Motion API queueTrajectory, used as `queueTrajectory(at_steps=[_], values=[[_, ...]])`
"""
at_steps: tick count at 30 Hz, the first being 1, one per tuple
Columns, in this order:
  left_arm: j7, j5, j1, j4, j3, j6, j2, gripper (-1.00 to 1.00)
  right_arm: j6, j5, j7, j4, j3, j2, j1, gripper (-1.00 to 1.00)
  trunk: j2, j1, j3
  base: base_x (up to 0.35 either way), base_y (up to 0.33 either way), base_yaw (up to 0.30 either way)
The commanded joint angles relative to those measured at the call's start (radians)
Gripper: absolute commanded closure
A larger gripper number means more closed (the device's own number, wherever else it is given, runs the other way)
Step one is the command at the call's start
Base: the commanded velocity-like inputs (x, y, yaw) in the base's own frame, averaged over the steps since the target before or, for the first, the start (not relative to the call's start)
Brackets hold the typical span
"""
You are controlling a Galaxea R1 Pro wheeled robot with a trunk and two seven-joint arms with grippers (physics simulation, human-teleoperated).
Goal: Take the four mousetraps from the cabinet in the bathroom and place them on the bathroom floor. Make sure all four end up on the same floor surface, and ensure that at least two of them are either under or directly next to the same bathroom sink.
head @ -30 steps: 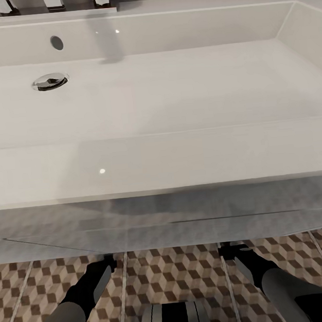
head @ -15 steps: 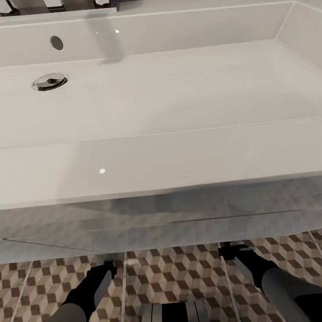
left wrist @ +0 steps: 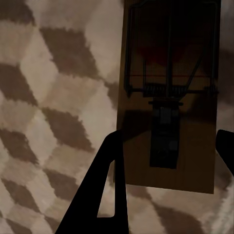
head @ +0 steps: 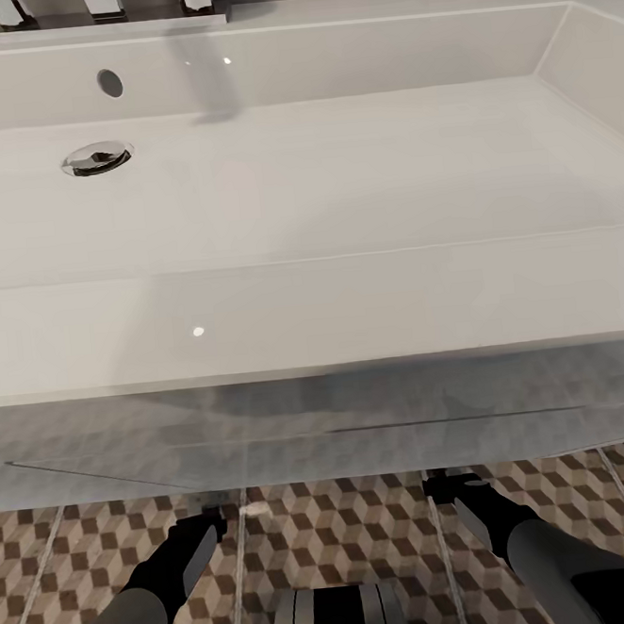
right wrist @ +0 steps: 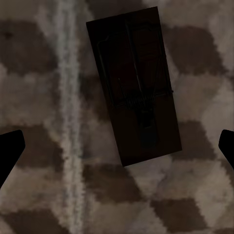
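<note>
white bathroom sink basin w/ chrome drain, L gripper holding mousetrap between fingers, above cube-tile bathroom floor, R gripper wide open, 2nd mousetrap flat on floor ahead

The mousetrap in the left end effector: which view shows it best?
The left wrist view: the mousetrap is held above the bathroom floor between the fingers, spring visible. The head view gives only a pale speck by the left end effector.
</note>
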Motion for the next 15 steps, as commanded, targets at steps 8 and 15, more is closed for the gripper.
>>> queueTrajectory(at_steps=[8,15], values=[[0.008,0.008,0.0,-0.003,-0.008,0.001,0.0,1.0,0.007,-0.001,-0.004,-0.002,0.005,0.0,0.0,-1.0,0.0,0.0,-0.001,0.0,0.0,0.0],[0.008,0.008,0.0,-0.018,-0.008,-0.013,-0.002,1.0,0.007,-0.001,-0.004,-0.002,0.005,0.0,0.0,-1.0,0.0,0.0,-0.001,0.0,0.0,0.0]])
